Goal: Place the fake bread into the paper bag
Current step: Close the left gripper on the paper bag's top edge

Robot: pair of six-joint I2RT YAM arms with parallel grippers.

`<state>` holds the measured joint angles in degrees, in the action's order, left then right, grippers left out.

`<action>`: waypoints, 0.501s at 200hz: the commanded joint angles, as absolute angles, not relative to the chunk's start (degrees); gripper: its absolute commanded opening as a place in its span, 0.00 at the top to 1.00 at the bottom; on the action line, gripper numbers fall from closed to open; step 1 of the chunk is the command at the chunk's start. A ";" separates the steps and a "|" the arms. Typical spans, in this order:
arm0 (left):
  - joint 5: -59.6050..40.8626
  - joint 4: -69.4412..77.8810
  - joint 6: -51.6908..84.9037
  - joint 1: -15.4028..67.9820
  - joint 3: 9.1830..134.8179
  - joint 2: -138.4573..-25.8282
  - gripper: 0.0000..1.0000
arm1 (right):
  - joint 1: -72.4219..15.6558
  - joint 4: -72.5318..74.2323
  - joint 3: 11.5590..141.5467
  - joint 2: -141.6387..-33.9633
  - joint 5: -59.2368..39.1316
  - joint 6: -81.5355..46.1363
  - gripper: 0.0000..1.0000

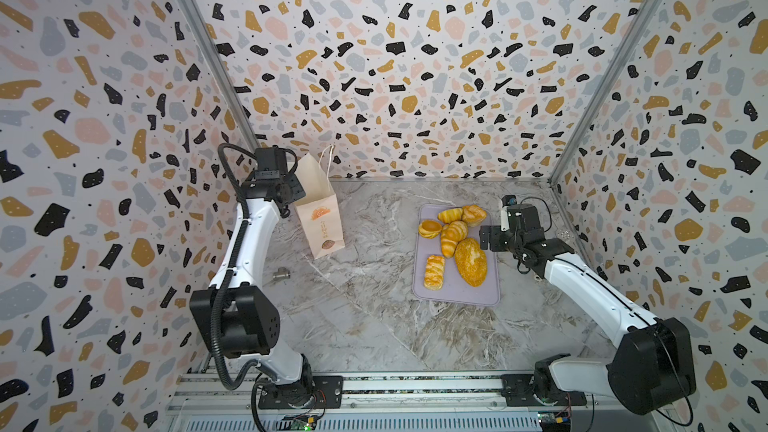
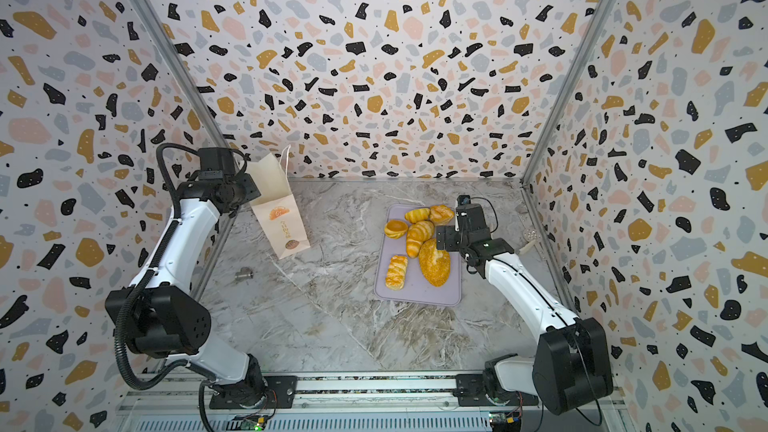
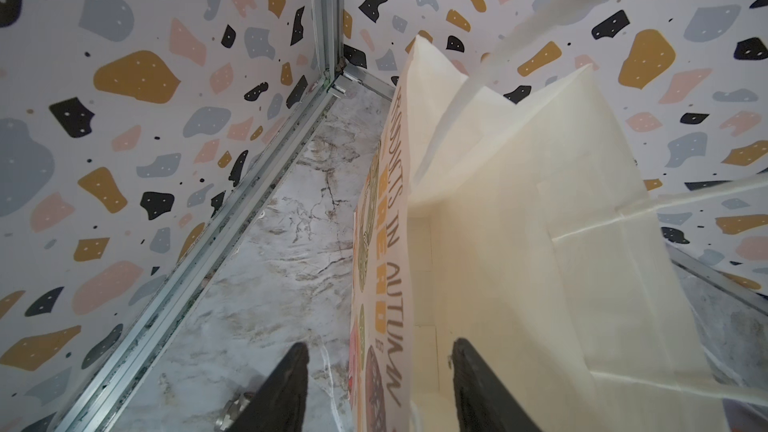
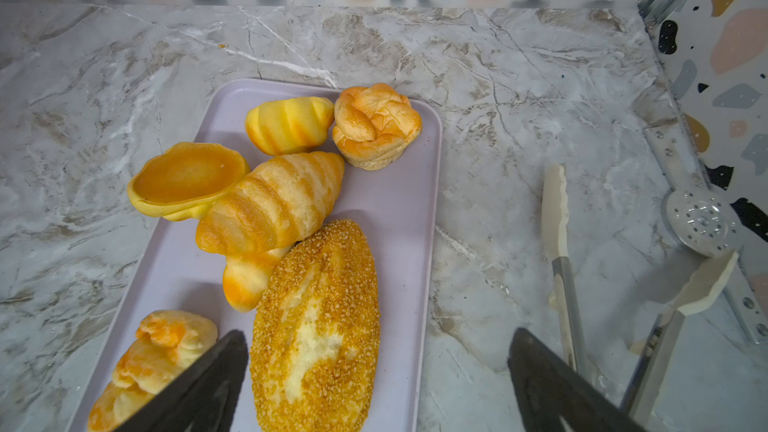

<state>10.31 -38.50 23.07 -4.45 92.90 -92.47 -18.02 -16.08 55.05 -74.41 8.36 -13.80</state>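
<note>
I see all the fake bread (image 1: 455, 238) lying on the lilac tray (image 1: 457, 295): six pieces, none of them in the paper bag (image 1: 320, 214). The seeded loaf (image 1: 471, 261) takes the near right part of the tray, and the plaited pastry (image 1: 434, 271) lies just beside it at the near left. At the far end of the tray are a round bun (image 1: 430, 228), a short striped roll (image 1: 450, 214) and a knotted bun (image 1: 473, 214). A longer striped roll (image 1: 453, 236) lies between these and the loaf.

The paper bag stands on the desk (image 1: 365, 326) with its mouth open. In both top views it is well apart from the tray, to its left and a little farther back. My left tool (image 3: 380, 347) is at the rim of the bag. In the left wrist view one finger (image 3: 286, 388) is outside the printed wall and the other seems to be inside the bag, with the paper edge between them. The jaws stand at a middle width and I do not see them pressing the paper.

My right tool (image 4: 378, 336) hovers over the right edge of the tray, spread wide and holding nothing. A pair of tongs (image 4: 561, 268) lies on the desk to the right of the tray, and a perforated metal disc (image 4: 702, 220) is farther right, by the wall. A small metal piece (image 1: 282, 273) lies well to the left of the tray
</note>
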 commanded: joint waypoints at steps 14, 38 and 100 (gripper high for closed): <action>10.23 -36.44 21.18 -4.64 91.96 -91.86 0.60 | -18.28 -17.48 56.60 -72.09 9.76 -13.53 0.00; 9.35 -36.12 20.96 -4.58 91.56 -92.11 0.74 | -18.28 -17.40 56.60 -72.10 9.77 -13.70 0.00; 8.50 -35.71 19.29 -4.59 89.86 -91.42 1.00 | -18.28 -17.31 56.65 -71.53 10.73 -14.12 0.00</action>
<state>9.23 -36.73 20.56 -4.45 91.31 -92.49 -18.02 -16.14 55.05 -73.78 9.69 -13.85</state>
